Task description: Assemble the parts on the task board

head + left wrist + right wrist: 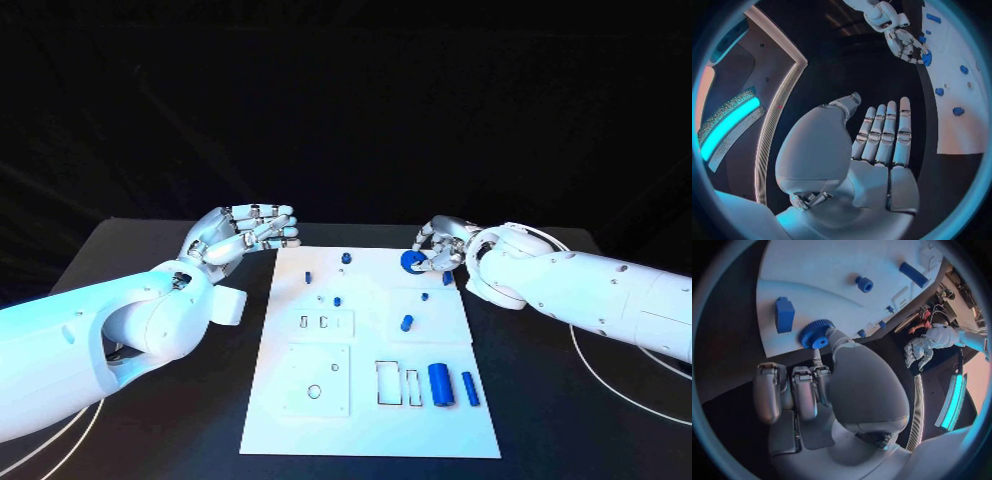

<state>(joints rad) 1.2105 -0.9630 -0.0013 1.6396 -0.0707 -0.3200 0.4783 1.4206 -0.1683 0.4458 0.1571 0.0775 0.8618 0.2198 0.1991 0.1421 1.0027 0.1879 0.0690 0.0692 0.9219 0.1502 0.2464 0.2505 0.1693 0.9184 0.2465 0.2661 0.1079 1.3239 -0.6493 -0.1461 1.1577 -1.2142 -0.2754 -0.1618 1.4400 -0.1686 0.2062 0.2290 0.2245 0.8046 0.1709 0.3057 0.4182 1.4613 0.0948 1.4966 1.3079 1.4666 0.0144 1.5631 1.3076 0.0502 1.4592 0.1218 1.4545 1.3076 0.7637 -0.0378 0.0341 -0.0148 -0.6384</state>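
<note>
Blue gear (413, 262) sits at the white board's (368, 420) far right corner, touching the right robot hand's (443, 246) fingertips, which seem to pinch it; left robot hand (242, 231) hovers released, over the desk (130, 250) beside the board.

Blue gear (815, 334) is partly hidden behind the right hand (440, 250) fingers in head view; can't tell if it's pinched or just touched. Task board (961, 75) is cut off by the circle's rim beyond the left hand (873, 145). Small parts (338, 300) between the hands are too tiny to identify.
</note>
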